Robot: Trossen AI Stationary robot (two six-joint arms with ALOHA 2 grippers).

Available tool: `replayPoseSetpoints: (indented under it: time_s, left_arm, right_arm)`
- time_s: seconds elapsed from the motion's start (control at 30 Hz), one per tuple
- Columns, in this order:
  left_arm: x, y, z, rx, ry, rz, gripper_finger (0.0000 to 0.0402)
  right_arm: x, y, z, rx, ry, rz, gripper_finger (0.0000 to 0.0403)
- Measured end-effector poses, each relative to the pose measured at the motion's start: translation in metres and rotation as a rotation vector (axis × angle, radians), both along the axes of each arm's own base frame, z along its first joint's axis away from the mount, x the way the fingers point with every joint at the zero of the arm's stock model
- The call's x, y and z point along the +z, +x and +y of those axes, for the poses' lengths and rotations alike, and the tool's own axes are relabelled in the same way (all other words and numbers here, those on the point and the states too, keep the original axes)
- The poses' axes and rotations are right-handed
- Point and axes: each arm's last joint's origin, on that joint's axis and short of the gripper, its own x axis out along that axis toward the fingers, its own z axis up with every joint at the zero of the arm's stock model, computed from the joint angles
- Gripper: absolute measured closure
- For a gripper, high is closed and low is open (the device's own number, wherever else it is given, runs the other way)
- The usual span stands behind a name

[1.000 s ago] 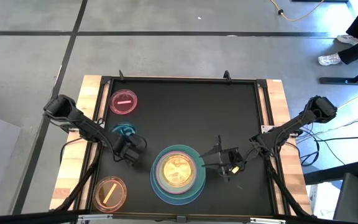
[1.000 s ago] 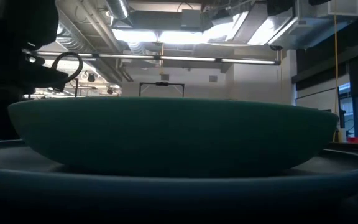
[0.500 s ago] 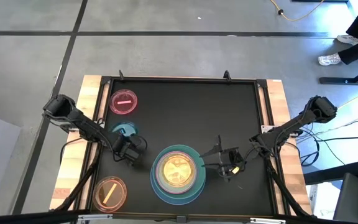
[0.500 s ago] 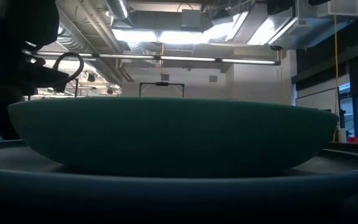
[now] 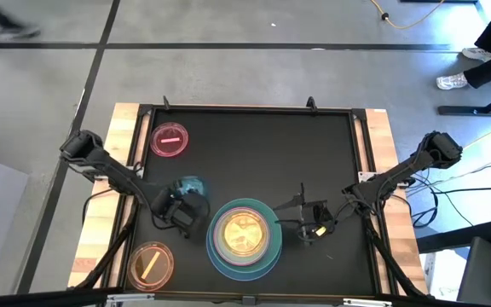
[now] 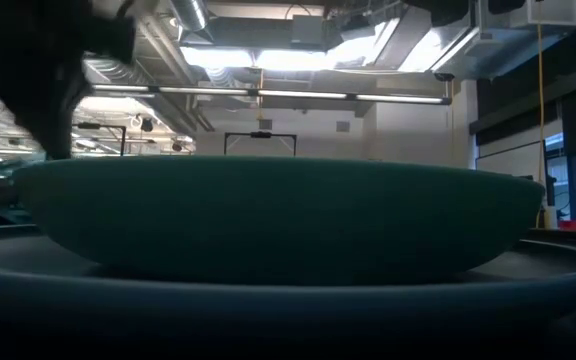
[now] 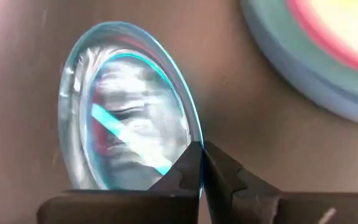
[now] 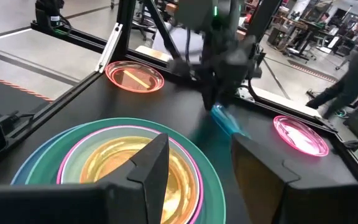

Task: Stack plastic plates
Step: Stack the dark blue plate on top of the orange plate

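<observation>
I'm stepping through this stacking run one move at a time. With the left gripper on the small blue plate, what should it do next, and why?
Probably carry it on toward the stack and lower it on top. The left gripper is pinched on the rim of the small blue plate, which hangs tilted beside the stack. The right gripper waits open at the stack's other side.

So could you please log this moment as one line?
left gripper: shut on small blue plate, near stack | right gripper: open, beside stack
</observation>
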Motion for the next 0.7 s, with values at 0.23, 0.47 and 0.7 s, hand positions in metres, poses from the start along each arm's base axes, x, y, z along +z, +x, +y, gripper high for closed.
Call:
replayPoseSetpoints:
  time_s: [0.23, 0.47, 0.7]
  left_arm:
    - [0.051, 0.026, -0.033, -0.223, 0.016, -0.316, 0.0399]
    - [0.073, 0.043, -0.059, -0.410, -0.031, -0.618, 0.0399]
    - [0.071, 0.045, -0.066, -0.449, -0.035, -0.666, 0.0399]
  right_arm:
    - [0.000, 0.000, 0.000, 0.000, 0.000, 0.000, 0.0236]
    - [0.000, 0.000, 0.000, 0.001, 0.000, 0.001, 0.0236]
    - [0.000, 0.000, 0.000, 0.001, 0.000, 0.001, 0.0236]
